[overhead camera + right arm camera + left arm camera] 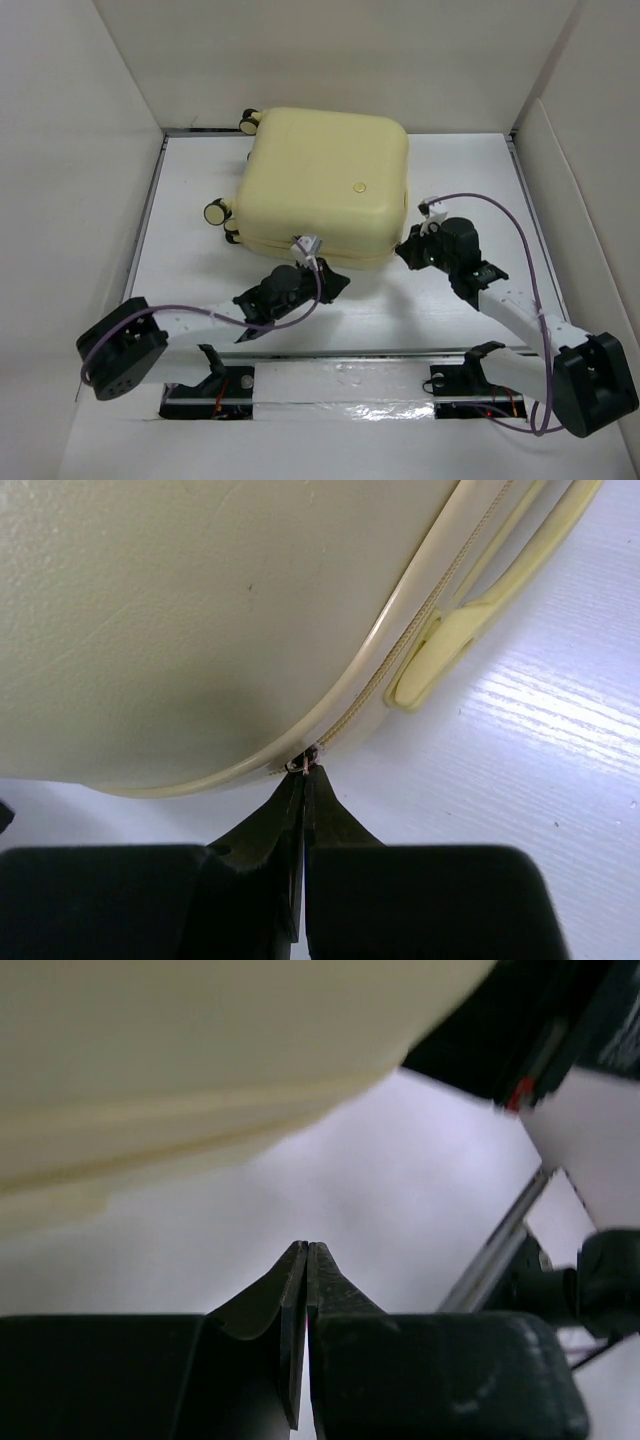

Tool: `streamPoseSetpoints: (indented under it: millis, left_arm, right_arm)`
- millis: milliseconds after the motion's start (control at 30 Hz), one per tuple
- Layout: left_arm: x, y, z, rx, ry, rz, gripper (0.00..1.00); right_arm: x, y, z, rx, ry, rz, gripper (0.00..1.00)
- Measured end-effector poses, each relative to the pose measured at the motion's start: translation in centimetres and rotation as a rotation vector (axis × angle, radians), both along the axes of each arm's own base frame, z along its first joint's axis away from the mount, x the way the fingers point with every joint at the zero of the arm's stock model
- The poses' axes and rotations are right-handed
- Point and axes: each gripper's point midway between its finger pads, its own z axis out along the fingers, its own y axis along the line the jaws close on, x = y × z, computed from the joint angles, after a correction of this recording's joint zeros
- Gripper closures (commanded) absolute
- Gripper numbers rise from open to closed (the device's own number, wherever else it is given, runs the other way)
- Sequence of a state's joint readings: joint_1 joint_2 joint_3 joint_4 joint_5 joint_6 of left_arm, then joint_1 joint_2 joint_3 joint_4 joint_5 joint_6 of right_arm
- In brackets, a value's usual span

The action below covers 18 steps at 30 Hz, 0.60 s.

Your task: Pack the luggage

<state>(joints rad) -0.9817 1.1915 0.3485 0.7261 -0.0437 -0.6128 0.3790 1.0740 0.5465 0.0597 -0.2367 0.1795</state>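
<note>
The pale-yellow luggage (325, 180) lies flat and closed on the white table, its round emblem (361, 187) facing up and its wheels (215, 211) to the left. My left gripper (338, 282) is shut and empty, just off the near edge of the shell (200, 1050); its tips (306, 1248) meet over bare table. My right gripper (405, 250) is at the near right corner of the luggage (200, 610). It (303, 772) is shut on the small metal zipper pull (306, 763) at the zip seam. A pale-yellow side handle (470, 620) lies just beyond.
White walls enclose the table (200, 270) on the left, back and right. A metal rail (340, 352) runs across the near edge between the arm bases. In the left wrist view the right arm (560, 1020) shows close by at upper right.
</note>
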Motion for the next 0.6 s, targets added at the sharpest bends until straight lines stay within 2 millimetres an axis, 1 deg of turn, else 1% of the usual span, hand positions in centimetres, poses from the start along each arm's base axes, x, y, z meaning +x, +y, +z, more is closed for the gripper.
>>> streamPoseSetpoints:
  millis: [100, 200, 333, 433, 600]
  left_arm:
    - [2.9, -2.3, 1.7, -0.028, -0.044, 0.035, 1.0]
    - [4.7, -3.6, 2.4, -0.037, -0.071, 0.059, 1.0]
    - [4.8, -4.8, 1.3, -0.01, -0.064, 0.043, 1.0]
    - [4.7, -5.5, 0.7, 0.001, -0.061, 0.03, 1.0]
    - [4.5, -6.4, 0.5, 0.0, -0.066, 0.018, 1.0]
  right_arm:
    - [-0.6, -0.2, -0.1, 0.008, -0.019, 0.001, 1.0]
    - [-1.4, -0.1, -0.2, 0.012, -0.027, 0.013, 1.0]
    - [-2.5, 0.0, -0.5, 0.015, -0.038, 0.009, 1.0]
    - [-3.8, 1.2, -0.6, 0.025, -0.041, 0.031, 1.0]
    - [-6.0, 4.1, -0.7, 0.006, -0.049, 0.066, 1.0]
